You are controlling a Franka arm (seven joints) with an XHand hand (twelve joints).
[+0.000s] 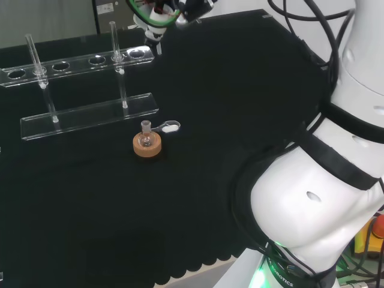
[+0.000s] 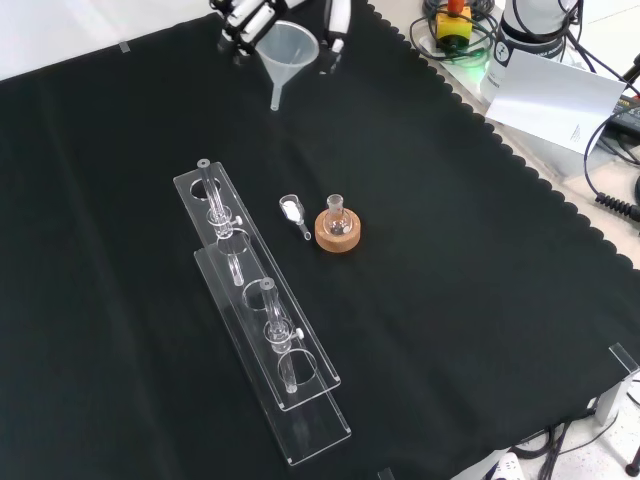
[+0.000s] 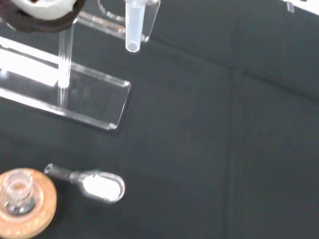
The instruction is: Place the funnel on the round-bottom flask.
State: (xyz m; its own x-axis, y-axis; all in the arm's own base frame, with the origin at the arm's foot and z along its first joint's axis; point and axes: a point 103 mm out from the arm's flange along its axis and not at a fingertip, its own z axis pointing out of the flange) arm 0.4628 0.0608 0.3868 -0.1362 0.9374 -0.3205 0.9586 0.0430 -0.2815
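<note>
You've got the black and white robot hand (image 2: 262,18) up at the far edge of the front view, fingers curled around the rim of one translucent white plastic funnel (image 2: 287,52), so it's holding that and nothing else. The funnel hangs in the air over the black cloth (image 2: 450,240), spout pointing down. In the wrist view the spout's tip sits by the end of the rack.

One small clear glass round-bottom flask (image 2: 335,217) stands upright on one round cork ring stand (image 2: 337,234) mid-cloth, well apart from the funnel and nearer the front camera. Just to its left in the front view lies one little clear scoop (image 2: 294,211) with white powder in its bowl, handle end almost touching the cork.

Further left is one clear acrylic test tube rack (image 2: 262,315), with two clear posts holding up its top plate.
</note>
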